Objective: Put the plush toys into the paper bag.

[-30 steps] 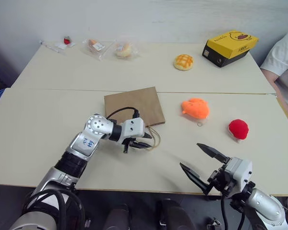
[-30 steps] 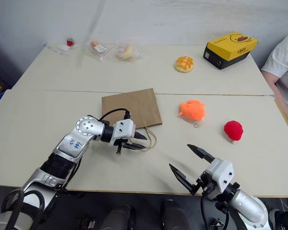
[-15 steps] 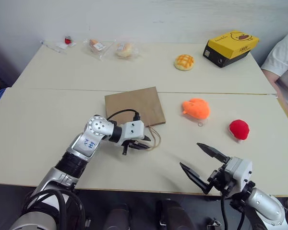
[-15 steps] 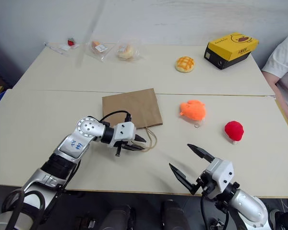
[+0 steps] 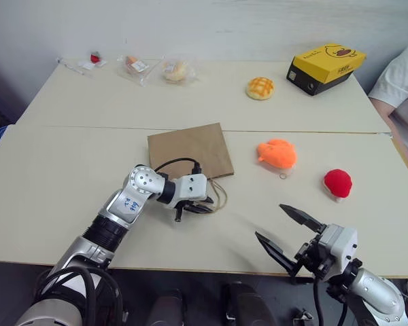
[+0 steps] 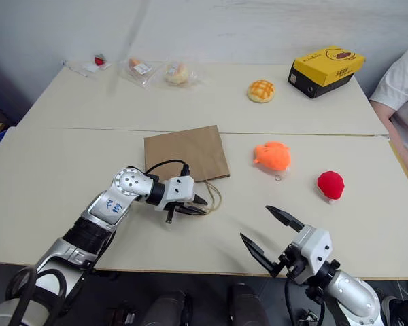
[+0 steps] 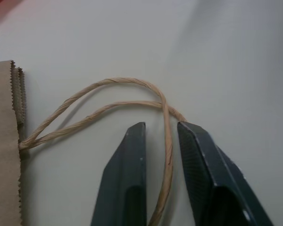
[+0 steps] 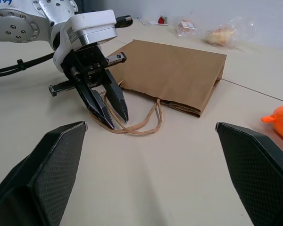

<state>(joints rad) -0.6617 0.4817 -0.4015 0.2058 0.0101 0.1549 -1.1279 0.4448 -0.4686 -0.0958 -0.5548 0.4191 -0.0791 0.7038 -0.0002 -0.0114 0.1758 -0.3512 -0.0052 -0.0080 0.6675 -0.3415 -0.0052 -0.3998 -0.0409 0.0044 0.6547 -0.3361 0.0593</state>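
Far left, back of the desk [image 5: 68,156]: a few plastic-wrapped items [image 5: 149,68], not part of the job.

Paper bag [image 5: 190,151] lies flat near the desk's middle, mouth and cord handles [image 7: 113,101] toward the robot. It is not stood up or opened.

Left gripper [image 5: 202,204] sits low at the handles. In the left wrist view its two fingers [image 7: 127,188] straddle one strand of cord, nearly closed on it with a narrow gap showing each side; looks like it is pinching down but I can't tell if the cord is truly clamped yet. The other handle loop lies loose on the desk.

Right of the bag: the orange plush toy [image 5: 277,153] with its keyring, on the desk, well apart from both grippers. Further right, the red plush toy [image 5: 338,183], also on the desk near the right edge.

Back: criss-cross bun [image 5: 260,87] and yellow and black box [image 5: 325,66], untouched. A person's sleeve [image 5: 401,75] at the far right.

Right gripper [image 5: 285,234] hovers at the near edge, jaws spread wide, empty.

Progress: early. Neither toy is in the bag. Judged current step: getting hold of a handle to lift or open the bag. Left to do: open the bag, pick up orange, drop in, pick up red, drop in.
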